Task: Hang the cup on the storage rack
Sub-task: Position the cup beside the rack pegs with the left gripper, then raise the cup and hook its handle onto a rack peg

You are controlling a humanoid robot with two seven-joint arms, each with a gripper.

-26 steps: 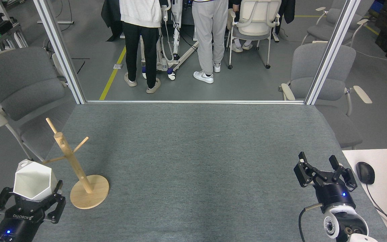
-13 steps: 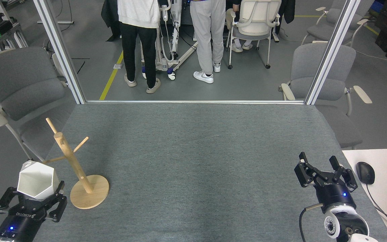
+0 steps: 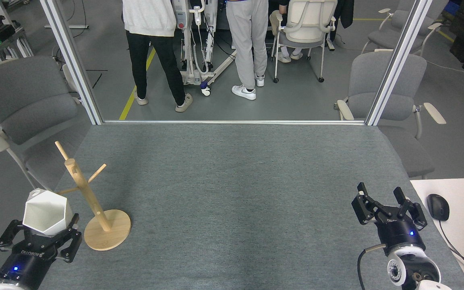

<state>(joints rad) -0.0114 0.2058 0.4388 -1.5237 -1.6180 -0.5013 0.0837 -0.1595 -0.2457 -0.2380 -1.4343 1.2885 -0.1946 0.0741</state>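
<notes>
The white faceted cup (image 3: 47, 211) sits mouth-up in my left gripper (image 3: 42, 226), which is shut on its lower part at the table's near-left corner. Its small ring handle (image 3: 34, 193) points away from me, close to the tip of the storage rack's low left peg (image 3: 67, 190); I cannot tell if they touch. The wooden storage rack (image 3: 88, 196) stands just right of the cup on its round base (image 3: 111, 231), leaning up and to the left, with several bare pegs. Near the right front edge, my right gripper (image 3: 380, 193) is open and holds nothing.
Grey felt covers the table (image 3: 232, 189). A metal frame (image 3: 232, 121) runs along its far edge. Grey chairs stand beyond the left (image 3: 22, 100) and right (image 3: 385, 92) corners. Two people (image 3: 199, 48) stand behind the table. A white desk with a mouse (image 3: 438, 206) adjoins at right.
My left gripper and the cup have shifted slightly right, toward the rack, and the cup looks smaller. One person behind the table has stepped left. The right arm has barely moved.
</notes>
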